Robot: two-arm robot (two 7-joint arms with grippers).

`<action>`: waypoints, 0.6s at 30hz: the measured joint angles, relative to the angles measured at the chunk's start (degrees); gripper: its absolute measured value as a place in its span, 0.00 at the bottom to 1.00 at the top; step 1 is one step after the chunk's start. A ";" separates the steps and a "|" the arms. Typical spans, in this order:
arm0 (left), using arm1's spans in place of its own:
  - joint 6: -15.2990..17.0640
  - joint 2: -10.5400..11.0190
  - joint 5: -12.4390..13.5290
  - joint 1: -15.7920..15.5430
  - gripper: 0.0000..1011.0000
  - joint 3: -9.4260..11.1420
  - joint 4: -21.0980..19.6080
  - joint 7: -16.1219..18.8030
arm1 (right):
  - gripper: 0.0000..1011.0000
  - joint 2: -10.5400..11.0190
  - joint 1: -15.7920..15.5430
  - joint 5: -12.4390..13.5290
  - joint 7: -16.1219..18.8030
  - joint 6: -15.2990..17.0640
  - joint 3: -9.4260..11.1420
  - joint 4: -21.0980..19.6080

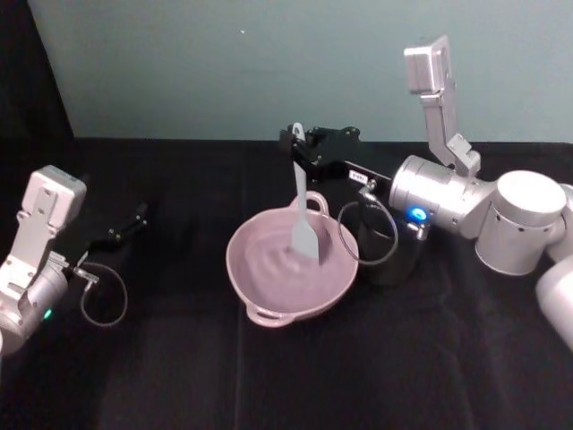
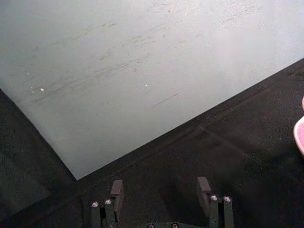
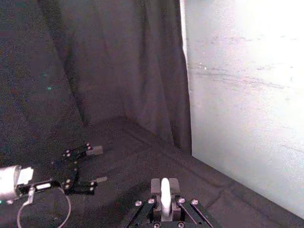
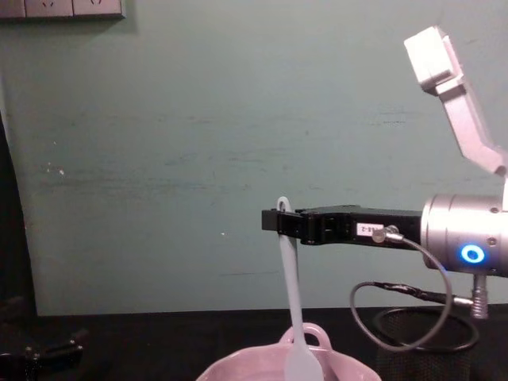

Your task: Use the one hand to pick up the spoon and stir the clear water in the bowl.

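At the centre of the head view, the spoon (image 1: 303,210) is held nearly upright by the right hand (image 1: 298,148), closed narrowly on the handle top just below its hole, with the blade dipped into the clear water (image 1: 277,264) of the bowl (image 1: 295,309). It is judged light, thin, stiff and smooth, so a grip this high may let it pivot. Close at the bowl's right, a black mesh cup (image 1: 394,260) and a grey cable loop (image 1: 369,235) could be struck, while the left hand (image 1: 136,218) is parked, fingers apart, at far left.

White spoon (image 1: 300,202), pale pink bowl (image 1: 243,279), black tablecloth (image 1: 269,385)
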 joint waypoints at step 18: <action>0.00 0.00 0.00 0.00 1.00 0.00 0.00 0.00 | 0.11 0.35 -3.32 1.91 1.03 0.91 -1.63 -5.54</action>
